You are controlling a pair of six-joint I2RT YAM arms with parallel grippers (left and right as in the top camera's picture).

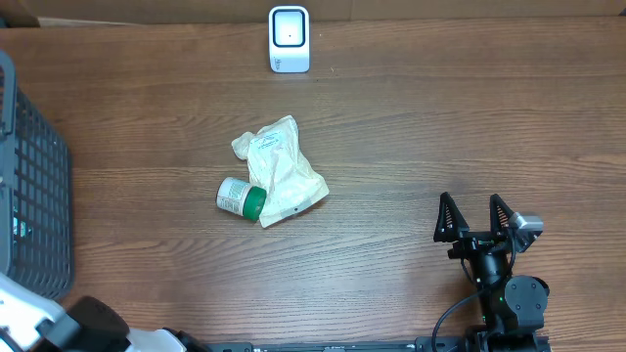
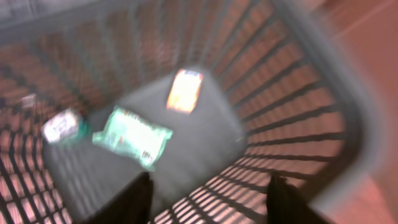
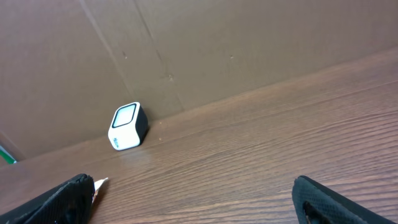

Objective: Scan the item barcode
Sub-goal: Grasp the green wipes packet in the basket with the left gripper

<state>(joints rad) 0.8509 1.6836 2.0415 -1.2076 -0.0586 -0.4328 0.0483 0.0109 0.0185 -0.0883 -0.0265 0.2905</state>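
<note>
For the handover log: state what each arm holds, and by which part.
Nothing is held. The left arm's fingers gape empty over the basket; the right arm's fingers spread wide above the table.

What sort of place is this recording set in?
Probably a mock shop checkout on a wooden table: a small white scanner, a plastic basket holding packets, and a pouch and bottle lying loose.

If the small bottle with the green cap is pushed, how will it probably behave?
The bottle lies on its side and looks round, so it would probably roll. It seems small, so likely light. The pouch touches its cap end and may shift with it.
</note>
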